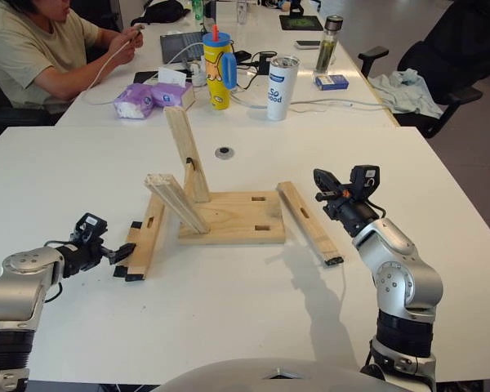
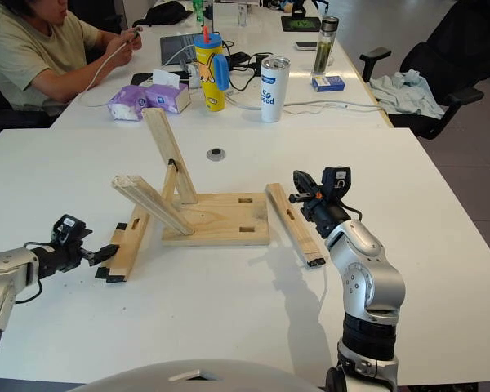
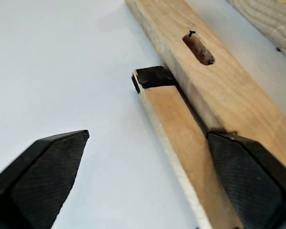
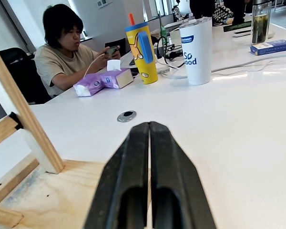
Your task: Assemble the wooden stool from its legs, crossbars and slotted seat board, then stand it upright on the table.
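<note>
1. The slotted seat board (image 1: 237, 219) lies flat in the middle of the white worktop (image 1: 229, 327). Two rectangular slots show near its right edge.
2. Two legs stand on the left part of the board. The far leg (image 1: 184, 151) rises tilted away from the robot. The near leg (image 1: 175, 202) leans strongly to the left, and its top end is over the worktop.
3. A third leg (image 1: 149, 233) lies flat on the worktop, just beside the left edge of the board. The left wrist view shows an oval slot (image 3: 199, 47) in its upper face.
4. A thin crossbar (image 3: 176, 124) with a black end lies along the outer side of this leg, touching it.
5. The left gripper (image 1: 118, 253) is low over the worktop at the middle of the crossbar. Its fingers (image 3: 38, 176) are wide apart, with the crossbar between them. One of the fingers is over the lying leg, and nothing is held.
6. A fourth leg (image 1: 309, 220) lies flat to the right of the board, near it but apart from it.
7. The right gripper (image 1: 322, 184) hangs above the far end of this leg. Its fingers (image 4: 128, 181) are pressed together with nothing between them.
8. A round cable hole (image 1: 224, 152) is in the worktop behind the board.
9. On the next table stand a white tumbler (image 1: 282, 86) and a yellow bottle (image 1: 216, 69).
</note>
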